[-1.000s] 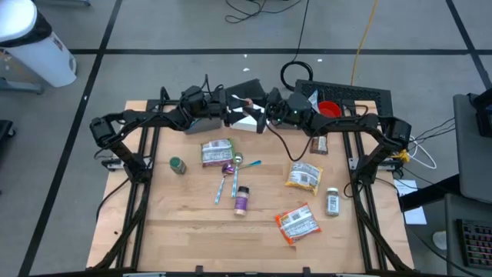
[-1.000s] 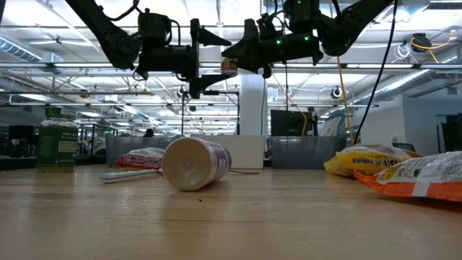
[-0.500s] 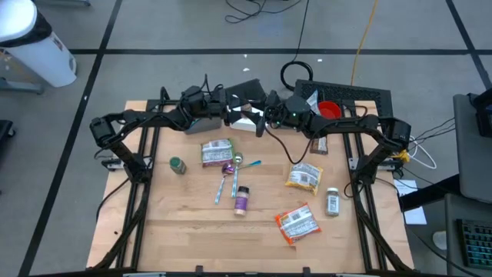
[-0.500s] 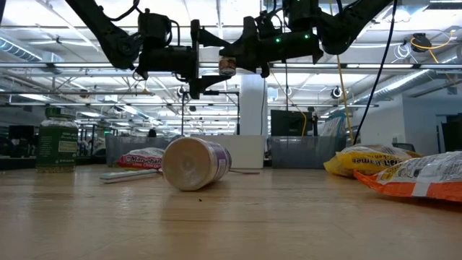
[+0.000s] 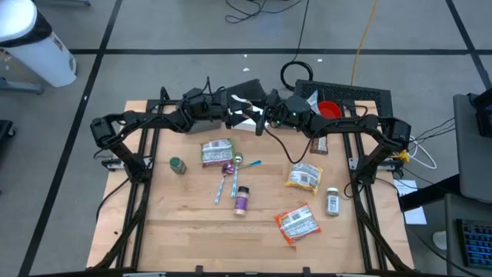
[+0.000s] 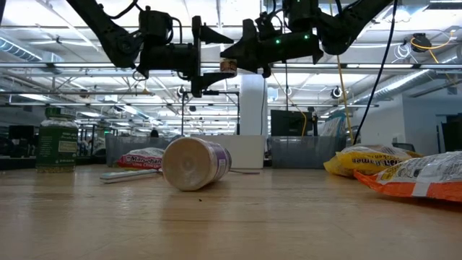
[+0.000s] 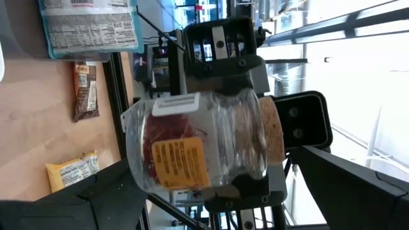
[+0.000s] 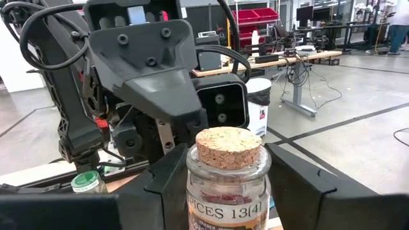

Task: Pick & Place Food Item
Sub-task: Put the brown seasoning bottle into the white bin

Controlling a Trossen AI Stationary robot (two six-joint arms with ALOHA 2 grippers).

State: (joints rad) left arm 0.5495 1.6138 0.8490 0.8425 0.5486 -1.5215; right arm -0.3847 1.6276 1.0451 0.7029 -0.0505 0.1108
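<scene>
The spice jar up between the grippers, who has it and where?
The right gripper holds the spice jar by its glass body; the left gripper is open around it.

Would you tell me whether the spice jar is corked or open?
Corked: a cork stopper sits in the mouth of the spice jar.

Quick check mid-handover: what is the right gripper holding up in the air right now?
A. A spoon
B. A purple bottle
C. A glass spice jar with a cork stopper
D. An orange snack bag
C: the right gripper is closed on the glass spice jar with its cork stopper, held aloft facing the open left gripper.
</scene>
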